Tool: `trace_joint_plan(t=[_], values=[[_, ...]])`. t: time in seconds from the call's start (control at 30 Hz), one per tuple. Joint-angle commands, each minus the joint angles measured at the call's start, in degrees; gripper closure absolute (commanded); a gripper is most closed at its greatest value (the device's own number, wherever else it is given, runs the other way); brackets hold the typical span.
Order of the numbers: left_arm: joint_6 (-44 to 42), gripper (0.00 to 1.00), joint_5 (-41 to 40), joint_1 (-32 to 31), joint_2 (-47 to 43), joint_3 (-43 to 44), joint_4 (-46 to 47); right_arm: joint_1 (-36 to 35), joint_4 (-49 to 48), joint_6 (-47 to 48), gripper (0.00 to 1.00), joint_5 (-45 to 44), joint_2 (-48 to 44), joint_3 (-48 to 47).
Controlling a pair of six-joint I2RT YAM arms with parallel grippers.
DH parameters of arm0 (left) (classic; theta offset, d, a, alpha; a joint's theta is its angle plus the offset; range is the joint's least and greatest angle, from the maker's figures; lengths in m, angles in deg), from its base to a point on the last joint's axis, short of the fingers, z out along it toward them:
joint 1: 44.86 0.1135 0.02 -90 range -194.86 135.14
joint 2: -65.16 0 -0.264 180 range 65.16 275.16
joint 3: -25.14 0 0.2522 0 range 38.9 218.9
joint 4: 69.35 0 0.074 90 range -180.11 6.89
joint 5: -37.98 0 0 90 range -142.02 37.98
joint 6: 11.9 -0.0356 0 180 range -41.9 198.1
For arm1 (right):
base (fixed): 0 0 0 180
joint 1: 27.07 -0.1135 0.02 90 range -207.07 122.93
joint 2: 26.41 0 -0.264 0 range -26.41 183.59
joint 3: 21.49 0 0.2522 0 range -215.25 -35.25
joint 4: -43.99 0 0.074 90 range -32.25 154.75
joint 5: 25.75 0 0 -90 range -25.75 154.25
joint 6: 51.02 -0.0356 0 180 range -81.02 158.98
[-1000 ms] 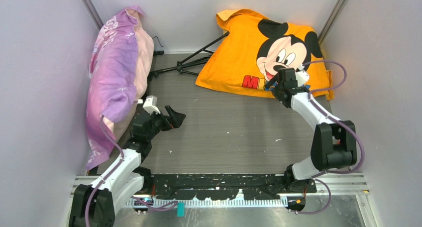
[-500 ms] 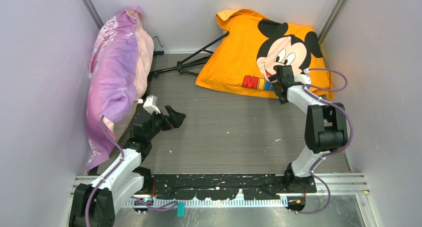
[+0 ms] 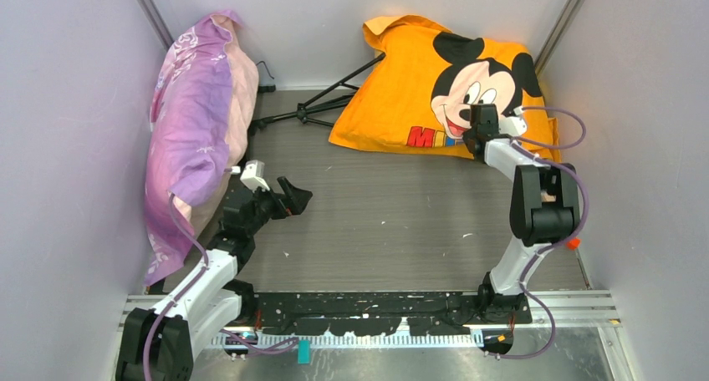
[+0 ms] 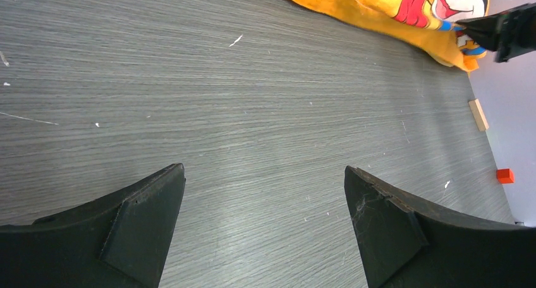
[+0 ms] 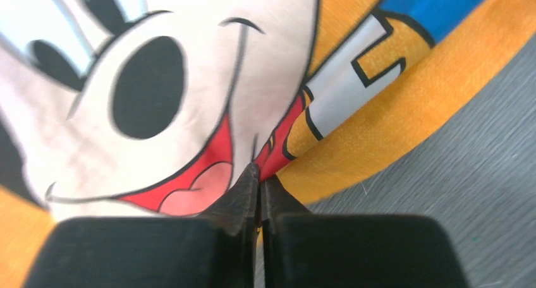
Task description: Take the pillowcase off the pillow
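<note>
The orange Mickey Mouse pillowcase (image 3: 410,80) lies stuffed at the back right, leaning against the wall. The pillow is hidden inside it. My right gripper (image 3: 479,120) sits on its front face near Mickey's mouth. In the right wrist view that gripper (image 5: 259,172) is shut, with a small fold of the pillowcase (image 5: 158,79) pinched between its tips. My left gripper (image 3: 294,199) hovers over bare floor at the left, far from the case. It stands open (image 4: 264,169) with nothing between its fingers. The case's front edge (image 4: 392,7) shows at the top of the left wrist view.
A pink-purple floral pillow (image 3: 196,122) leans against the left wall. A black tripod (image 3: 334,97) lies on the floor at the back between the two pillows. A small wooden block (image 4: 478,114) and a red block (image 4: 504,175) lie near the right wall.
My right arm has reached further onto the pillowcase and its gripper has gone from open to shut on the fabric. The left arm has not moved.
</note>
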Motion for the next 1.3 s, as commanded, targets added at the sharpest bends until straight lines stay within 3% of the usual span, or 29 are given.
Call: trace_joint_plan(t=[0.0, 0.23, 0.43, 0.93, 1.13, 1.2, 1.27], values=[[-0.34, 0.01, 0.88, -0.12, -0.61, 0.4, 2.64, -0.11, -5.99, 7.18, 1.0, -0.36, -11.47, -1.07], [-0.29, 0.02, 1.2, -0.1, -0.35, 0.42, 3.0, -0.68, 0.12, 13.98, 1.0, 5.6, -22.66, -10.98], [-0.32, 0.02, 1.29, -0.1, -1.0, 0.51, 2.67, -1.53, 4.96, 14.5, 1.0, 11.87, -30.25, -19.09], [-0.4, 0.03, 0.55, -0.15, -4.2, 0.07, 1.45, -3.6, 33.7, 10.73, 1.0, 38.35, -32.98, -48.67], [-0.54, 0.03, 0.24, -0.1, -5.73, -0.27, 0.91, -3.64, 31.8, 7.53, 1.0, 45.95, -35.4, -45.38], [-0.58, 0.03, 0.14, -0.1, -6.1, -0.12, 0.46, -3.58, 31.82, 8.2, 0.99, 44.77, -37.39, -42.32], [-0.74, 0.03, 0.1, -0.19, -6.67, -0.11, 0.07, -3.63, 33.08, 12.18, 0.94, 38.1, -40.7, -37.35]])
